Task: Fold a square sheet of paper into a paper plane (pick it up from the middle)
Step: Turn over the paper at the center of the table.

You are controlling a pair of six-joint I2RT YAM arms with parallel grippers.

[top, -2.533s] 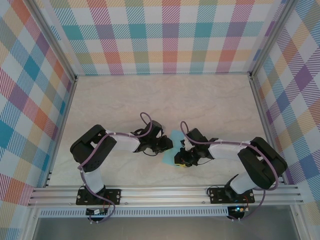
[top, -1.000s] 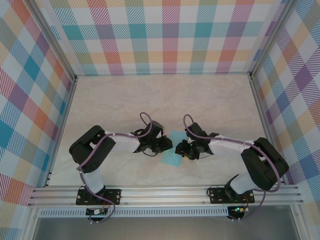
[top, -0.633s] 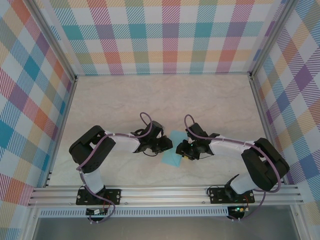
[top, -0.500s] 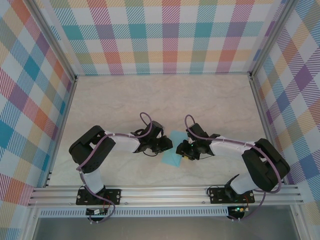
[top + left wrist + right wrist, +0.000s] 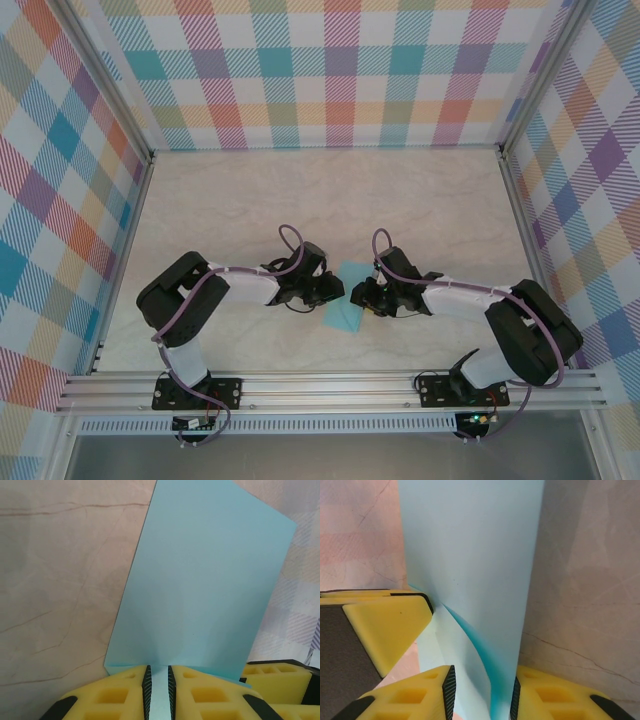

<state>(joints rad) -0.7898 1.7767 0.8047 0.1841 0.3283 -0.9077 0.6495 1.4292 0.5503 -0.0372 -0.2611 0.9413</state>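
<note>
From where I stand, the square sheet of paper [image 5: 341,314] lies between the two arms, toward 6 o'clock from the middle of the table [image 5: 300,200] and near the front rail. The left gripper [image 5: 336,291] meets it from 9 o'clock and the right gripper [image 5: 360,297] from 3 o'clock, the two claws nearly nose to nose.

Through the left wrist camera, the yellow fingers with their black pads are drawn in to a thin slit, and the sheet's near edge is visible in that slit. The rest of the paper runs away toward 12 o'clock, smooth and flat (only a faint dent shows just above the fingers). At 4 o'clock in that view a yellow finger of the other claw sits just beside the sheet's lower corner.

Through the right wrist camera the jaws stand wider apart. The paper's edge, bent into a soft curl, passes between them. I cannot tell whether they actually squeeze it. At 9 o'clock there, the left claw's yellow finger lies against the sheet.
</note>
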